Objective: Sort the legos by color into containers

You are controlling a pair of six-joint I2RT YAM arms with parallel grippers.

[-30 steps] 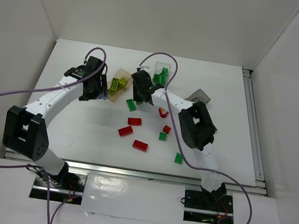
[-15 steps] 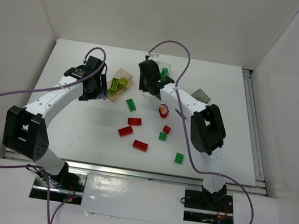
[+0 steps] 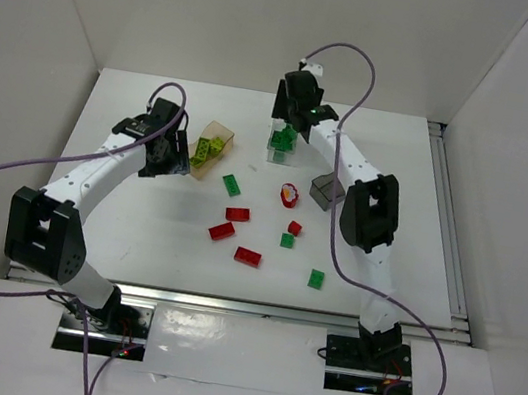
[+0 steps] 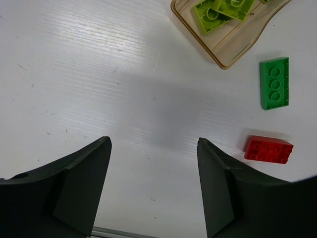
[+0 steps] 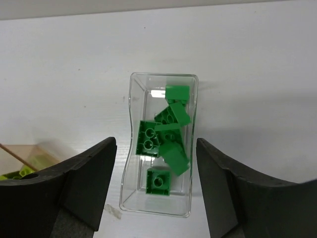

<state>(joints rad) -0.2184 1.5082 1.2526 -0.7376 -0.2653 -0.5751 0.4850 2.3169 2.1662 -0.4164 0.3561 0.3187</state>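
Above clear container (image 5: 132, 198), right pincer (image 5: 155, 145) spread, right arm (image 3: 346, 161) stretched forward

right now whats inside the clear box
Only dark green bricks, about six, piled loosely in the clear box. Lower ones are partly covered, so the exact count is unclear.

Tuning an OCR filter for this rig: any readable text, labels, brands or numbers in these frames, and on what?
None readable in any view.
Studs of the green bricks in the clear box and of the red brick: any embossing is too small to read.
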